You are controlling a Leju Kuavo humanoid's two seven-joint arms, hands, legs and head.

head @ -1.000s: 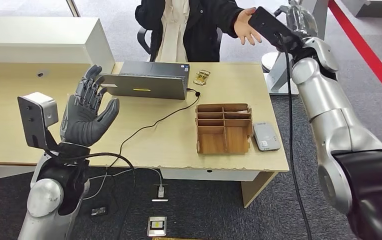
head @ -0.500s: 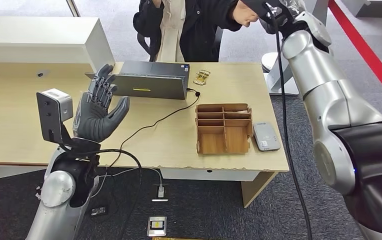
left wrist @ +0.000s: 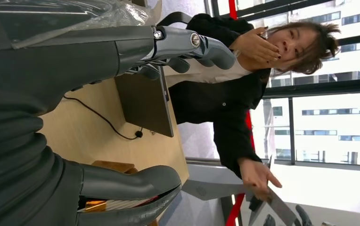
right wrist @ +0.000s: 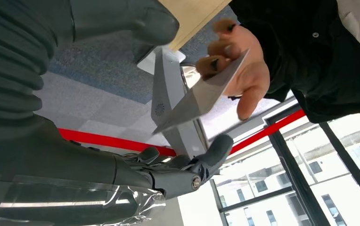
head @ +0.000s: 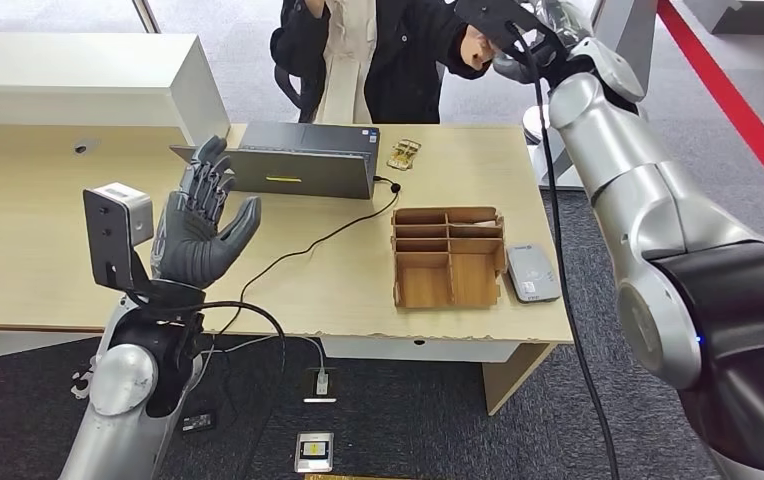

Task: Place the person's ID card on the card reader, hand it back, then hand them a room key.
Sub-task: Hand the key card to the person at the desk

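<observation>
Light wood desk (head: 48,250) with a white underframe, standing on dark grey carpet (head: 438,420). White cabinet (head: 78,75) butts against the desk's far left side. A black office chair (head: 286,75) sits behind the desk. Red stripe (head: 733,95) runs diagonally across the floor at far right. Pale grey floor beyond the desk. A white angled stand base (head: 558,160) sits on the floor just off the desk's far right corner. Tall dark-framed windows (left wrist: 319,127) behind, office buildings outside, strong daylight coming in.
</observation>
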